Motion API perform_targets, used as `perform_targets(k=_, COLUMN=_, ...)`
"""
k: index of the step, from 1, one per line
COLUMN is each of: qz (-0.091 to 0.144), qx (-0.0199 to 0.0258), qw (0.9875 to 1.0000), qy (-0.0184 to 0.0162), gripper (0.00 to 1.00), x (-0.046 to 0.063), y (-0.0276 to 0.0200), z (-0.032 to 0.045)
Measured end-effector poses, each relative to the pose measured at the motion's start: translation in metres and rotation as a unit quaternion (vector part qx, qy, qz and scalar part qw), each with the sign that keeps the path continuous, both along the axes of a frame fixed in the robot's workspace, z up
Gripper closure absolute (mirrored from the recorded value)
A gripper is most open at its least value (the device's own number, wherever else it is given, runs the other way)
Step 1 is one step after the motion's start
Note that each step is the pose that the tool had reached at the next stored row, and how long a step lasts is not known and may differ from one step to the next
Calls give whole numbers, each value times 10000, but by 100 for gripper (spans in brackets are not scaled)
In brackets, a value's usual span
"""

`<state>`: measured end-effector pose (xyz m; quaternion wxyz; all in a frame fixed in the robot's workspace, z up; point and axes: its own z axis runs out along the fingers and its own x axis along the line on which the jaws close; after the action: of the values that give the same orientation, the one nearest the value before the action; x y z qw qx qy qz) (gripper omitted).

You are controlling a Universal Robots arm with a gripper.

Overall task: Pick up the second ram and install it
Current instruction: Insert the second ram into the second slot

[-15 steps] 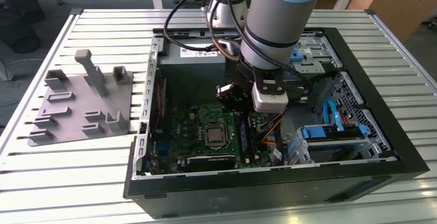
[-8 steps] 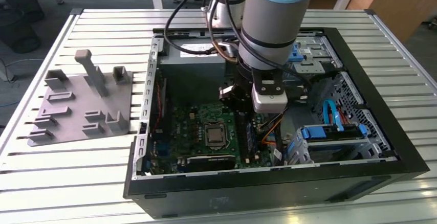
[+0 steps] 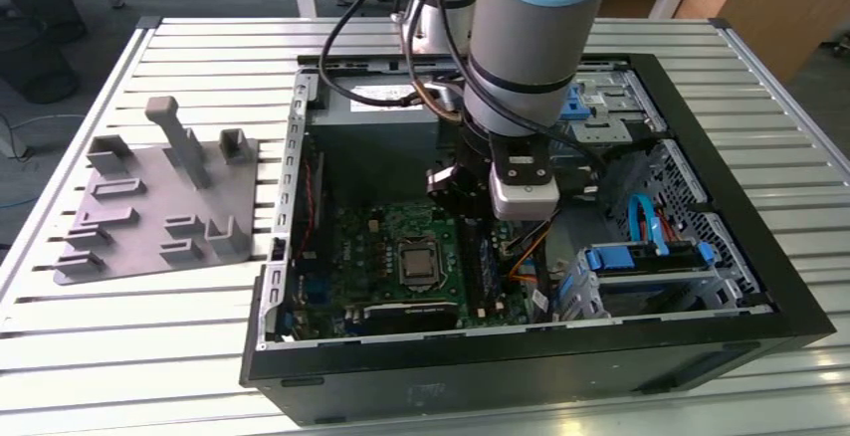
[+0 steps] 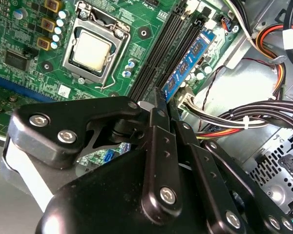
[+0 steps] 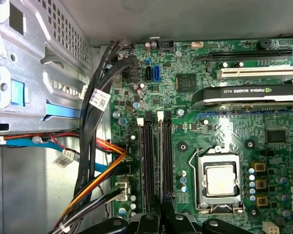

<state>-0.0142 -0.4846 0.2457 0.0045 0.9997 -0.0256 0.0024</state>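
- Step in hand, as you can judge it: the install, not the pick-up. The arm point(image 3: 531, 48) reaches down into the open case point(image 3: 777, 257) lying on the counter point(image 3: 133, 346). The hand point(image 4: 159, 100) sits low over the memory slots point(image 4: 158, 53) of the motherboard point(image 5: 185, 129).
- Hand state: the fingers are drawn together, and the tips meet right where the second ram point(image 4: 190, 63) runs in between them. Read this as clamped on the stick's upper edge. The contact itself is hidden behind the fingers.
- Position: in the second wrist view the stick stands on its long edge along the outermost slot row. That is the row farthest from the CPU socket point(image 4: 90, 48), at the board's edge, just beside the bare case floor.
- Axis: the long axis runs parallel to the black slots. The far end points toward the white latch tabs point(image 4: 212, 24), and the near part is hidden behind the fingers. The chip-bearing face is turned toward the socket side.
- Seating: you cannot tell whether the lower edge is fully home or only resting in the slot mouth. The latch state is also unclear.
- What seating calls for, in your judgement:
  - a push straight down along the stick's short axis;
  - the stick kept parallel to the slot, with no tilt end to end;
  - even pressure, so that both ends go in together.
- Watch item: the cable bundle point(image 4: 254, 119) lies near that board edge. It is apart from the stick.
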Motion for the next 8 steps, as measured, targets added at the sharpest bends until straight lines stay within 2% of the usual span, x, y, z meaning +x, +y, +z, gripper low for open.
perform_targets(k=3, qz=9, qx=-4, qw=10000, qy=0, gripper=86, x=-24, y=-5, z=-5)
perform_targets(k=6, qz=18, qx=-9, qw=10000, qy=0, gripper=86, x=-28, y=-11, z=-47)
perform_targets(k=8, qz=25, qx=-27, qw=10000, qy=0, gripper=86, x=-28, y=-11, z=-69)
